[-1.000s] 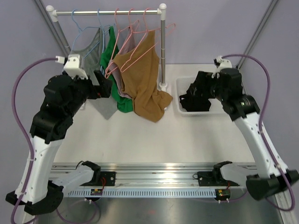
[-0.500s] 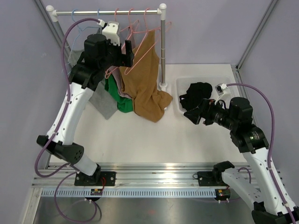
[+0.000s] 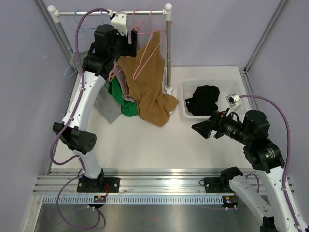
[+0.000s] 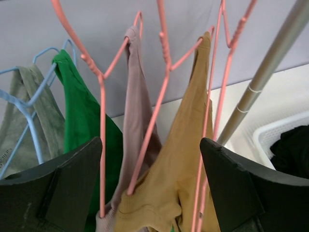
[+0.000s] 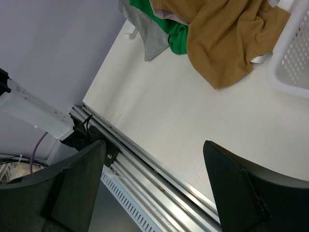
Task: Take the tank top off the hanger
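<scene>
Left claw (image 4: 150, 142): jaws stand wide apart and grip nothing. It is raised to the height of the rail (image 3: 91, 12) and faces along the row of garments, with a pink hanger (image 4: 164, 53) and the mustard tank top (image 4: 181, 164) framed between its fingers. Judgement: this height and heading suit a reach for the strap or the hanger neck, and the wide opening allows entry without snagging wire. The mustard tank top hangs at the right end of the row beside the post (image 3: 168, 53), a strap caught high on pink wire. Its lower part trails down and lies bunched on the table (image 3: 145, 145). Exactly which hanger carries the strap cannot be told. To its left hang a mauve top (image 4: 137, 96), a green top (image 4: 82, 111) and a grey top (image 4: 24, 106), closely packed, so a stray grasp is a risk. Right claw (image 5: 154, 145): jaws likewise apart and empty, held high and well clear of the rack, near the white basket (image 3: 184, 104) containing a black garment (image 3: 205, 96). Judgement: removal not yet begun.
</scene>
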Available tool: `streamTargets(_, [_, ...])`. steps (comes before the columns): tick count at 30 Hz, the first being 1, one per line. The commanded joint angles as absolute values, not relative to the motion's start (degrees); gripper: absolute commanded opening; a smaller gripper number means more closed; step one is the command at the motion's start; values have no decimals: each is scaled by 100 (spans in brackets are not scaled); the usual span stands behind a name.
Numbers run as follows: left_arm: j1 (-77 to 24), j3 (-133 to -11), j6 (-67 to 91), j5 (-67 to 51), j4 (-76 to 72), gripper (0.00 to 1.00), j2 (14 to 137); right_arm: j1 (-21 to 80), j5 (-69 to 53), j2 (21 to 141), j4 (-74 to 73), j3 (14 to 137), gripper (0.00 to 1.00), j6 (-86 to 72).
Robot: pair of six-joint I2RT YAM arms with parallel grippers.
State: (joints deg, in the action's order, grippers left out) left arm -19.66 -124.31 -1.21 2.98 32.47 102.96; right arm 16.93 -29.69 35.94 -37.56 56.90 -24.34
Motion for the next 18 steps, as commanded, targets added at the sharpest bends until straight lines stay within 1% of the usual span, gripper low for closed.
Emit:
streamTargets(1, [-1864,-12867,-352,62,3085,83,10537,1714,-3146,3603,-3806,5844,90,-2417])
streamTargets(4, [-1837,-12929,-351,-193,3181,77,10705,1723,-3182,3612,-3779,5880,90,-2426])
streamTargets(5, [-1837,-12929,-360,-246,3182,70,10740,1714,-3173,3621,-3771,5880,90,-2426])
streamTargets(7, [-1837,-12824,-360,-272,3129,66,10723,1714,-3164,3647,-3753,5880,90,-2426])
streamTargets(8, [-1837,-12780,-369,-307,3068,62,10705,1723,-3181,3691,-3753,5880,90,-2443])
streamTargets(11, [-1837,-12744,-343,-343,3058,60,10758,1714,-3234,3744,-3674,5836,89,-2478])
streamTargets(12, [-1837,-12753,-351,-351,3076,56,10827,1723,-3226,3744,-3639,5827,90,-2505])
streamTargets(14, [-1837,-12840,-325,-352,3163,42,10924,1714,-3234,3744,-3630,5818,89,-2514])
streamTargets(15, [-1837,-12910,-299,-334,3225,26,10986,1714,-3217,3753,-3621,5818,89,-2514])
streamTargets(16, [-1837,-12981,-273,-351,3269,20,10995,1714,-3208,3770,-3638,5836,89,-2522])
streamTargets(18, [-1837,-12990,-185,-413,3278,15,10960,1723,-3208,3779,-3691,5871,89,-2479])
